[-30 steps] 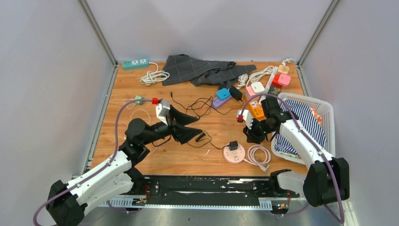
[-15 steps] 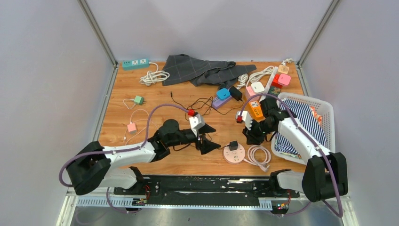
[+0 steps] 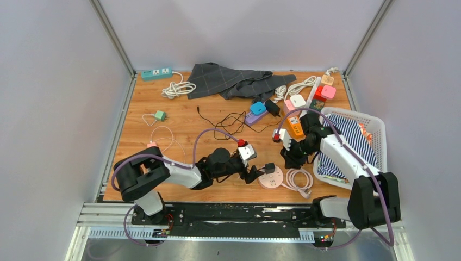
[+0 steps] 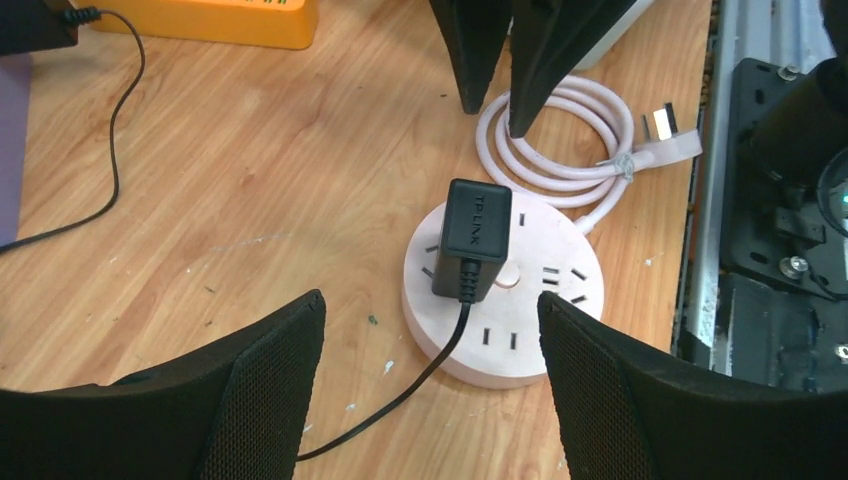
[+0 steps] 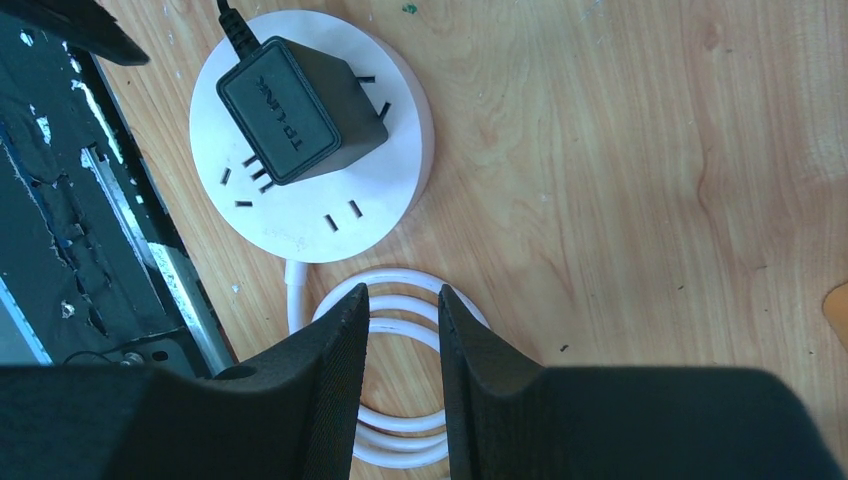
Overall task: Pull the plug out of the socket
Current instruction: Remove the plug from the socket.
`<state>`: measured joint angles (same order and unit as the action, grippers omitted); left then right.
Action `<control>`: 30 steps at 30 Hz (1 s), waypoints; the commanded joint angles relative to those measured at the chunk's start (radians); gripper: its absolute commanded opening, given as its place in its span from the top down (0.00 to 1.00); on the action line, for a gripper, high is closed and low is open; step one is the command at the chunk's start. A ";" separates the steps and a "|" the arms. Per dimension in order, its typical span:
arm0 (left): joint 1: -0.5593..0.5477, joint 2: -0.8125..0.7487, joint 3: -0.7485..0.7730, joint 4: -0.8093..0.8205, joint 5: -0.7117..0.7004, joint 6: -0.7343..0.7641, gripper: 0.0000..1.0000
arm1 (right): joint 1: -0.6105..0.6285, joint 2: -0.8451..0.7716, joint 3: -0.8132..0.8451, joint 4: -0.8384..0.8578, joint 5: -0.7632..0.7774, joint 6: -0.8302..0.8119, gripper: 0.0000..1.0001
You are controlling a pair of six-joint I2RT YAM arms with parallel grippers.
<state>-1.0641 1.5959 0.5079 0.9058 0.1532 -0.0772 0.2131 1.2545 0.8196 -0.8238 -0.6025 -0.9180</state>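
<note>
I have the left end effector (image 3: 254, 174) low over the wooden surface (image 4: 250, 180), its two black fingers (image 4: 265, 385) spread wide. They stand either side of the black square power adapter plug (image 4: 472, 235) without touching it, the plug lying just beyond the fingertips in the left wrist view. The plug is seated in the round pale pink socket disc (image 4: 545, 300), near the front edge of the surface and just ahead of the black base rail. Its thin black cord (image 4: 400, 395) runs off the disc and back between my left fingers.

The right end effector (image 5: 400, 295) points down beside the disc, on the side away from the left arm. Its jaws show only a narrow gap with nothing between them. Directly beneath them is the coiled pale pink cable (image 3: 298, 178) that leads from the socket disc; from the left wrist view one fingertip looks very close to the coil, but I cannot tell whether it touches. From the right wrist view I see the plug's top face (image 5: 300, 110), upright on the disc (image 5: 390, 170). An orange power strip (image 4: 200, 20) lies further back.
</note>
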 commanded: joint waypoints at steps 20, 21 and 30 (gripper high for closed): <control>-0.012 0.215 0.167 0.072 0.112 0.151 0.41 | -0.016 0.019 0.016 -0.038 -0.033 -0.019 0.66; -0.011 0.219 0.168 0.069 0.114 0.153 0.43 | -0.015 0.023 0.017 -0.040 -0.030 -0.020 0.66; -0.030 0.223 0.170 0.048 0.074 0.176 0.46 | -0.018 0.005 0.016 -0.045 -0.038 -0.024 0.66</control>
<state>-1.0763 1.7973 0.6586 0.9695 0.2405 0.0601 0.2127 1.2705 0.8200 -0.8349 -0.6121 -0.9257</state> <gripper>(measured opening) 0.536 0.342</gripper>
